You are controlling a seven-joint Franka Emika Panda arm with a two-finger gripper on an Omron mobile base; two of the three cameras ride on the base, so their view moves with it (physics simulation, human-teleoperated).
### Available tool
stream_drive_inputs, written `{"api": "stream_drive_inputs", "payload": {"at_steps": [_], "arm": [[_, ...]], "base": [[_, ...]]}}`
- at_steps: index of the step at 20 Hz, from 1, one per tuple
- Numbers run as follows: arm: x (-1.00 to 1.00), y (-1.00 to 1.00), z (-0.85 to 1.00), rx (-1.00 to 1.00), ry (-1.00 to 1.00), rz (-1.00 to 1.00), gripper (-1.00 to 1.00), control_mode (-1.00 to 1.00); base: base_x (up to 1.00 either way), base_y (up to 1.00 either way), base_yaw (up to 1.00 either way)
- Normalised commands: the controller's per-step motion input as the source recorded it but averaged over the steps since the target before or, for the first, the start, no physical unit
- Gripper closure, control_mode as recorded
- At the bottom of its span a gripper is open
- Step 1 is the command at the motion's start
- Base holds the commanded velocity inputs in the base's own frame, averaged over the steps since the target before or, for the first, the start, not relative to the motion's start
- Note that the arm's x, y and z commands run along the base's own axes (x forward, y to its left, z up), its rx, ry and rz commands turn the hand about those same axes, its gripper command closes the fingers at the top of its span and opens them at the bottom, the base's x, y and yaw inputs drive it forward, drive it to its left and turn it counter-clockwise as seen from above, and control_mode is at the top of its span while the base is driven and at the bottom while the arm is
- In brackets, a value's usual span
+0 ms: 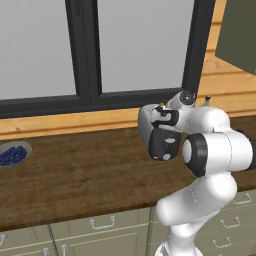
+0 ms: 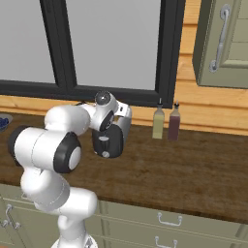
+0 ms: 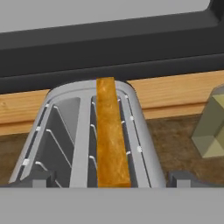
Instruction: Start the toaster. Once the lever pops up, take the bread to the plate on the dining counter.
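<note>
The silver toaster point(image 3: 81, 144) stands on the wood counter by the window, its black end panel point(image 1: 163, 146) facing the base. A golden-brown bread point(image 3: 112, 140) slice stands on edge in the right-hand slot; the other slot is empty. My gripper point(image 3: 111, 179) hovers just above the near end of the toaster, open, with one fingertip point(image 3: 38, 179) outside each side wall and nothing held. In the base views the hand point(image 1: 166, 118) covers the toaster's top point(image 2: 124, 122). The lever is too small to make out. The plate and the dining counter are out of view.
Two bottles point(image 2: 158, 123) point(image 2: 174, 122) stand against the wall right of the toaster; one shows as an olive shape point(image 3: 212, 127) in the hand view. A grey bowl of blue berries point(image 1: 13, 154) sits far left. The counter point(image 1: 90, 175) tops olive drawers; an upper cabinet point(image 2: 223, 43) hangs at the right.
</note>
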Motion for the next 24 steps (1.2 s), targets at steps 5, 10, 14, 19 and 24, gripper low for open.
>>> {"api": "stream_drive_inputs", "payload": {"at_steps": [5, 10, 14, 19, 24], "arm": [[0.3, -0.07, -0.19, 0.0, 0.0, 0.0, -1.0, -1.0], [0.19, -0.01, -0.42, 0.0, 0.08, 0.0, 1.0, -1.0], [0.0, 0.0, -0.27, 0.0, 0.05, 0.0, 1.0, -1.0], [-0.06, 0.0, 0.01, 0.0, 0.0, 0.0, 1.0, -1.0], [-0.14, 0.0, 0.29, 0.0, 0.0, 0.0, 1.0, -1.0]], "base": [[0.0, 0.0, 0.0], [0.0, 0.0, 0.0], [0.0, 0.0, 0.0], [0.0, 0.0, 0.0], [0.0, 0.0, 0.0]]}}
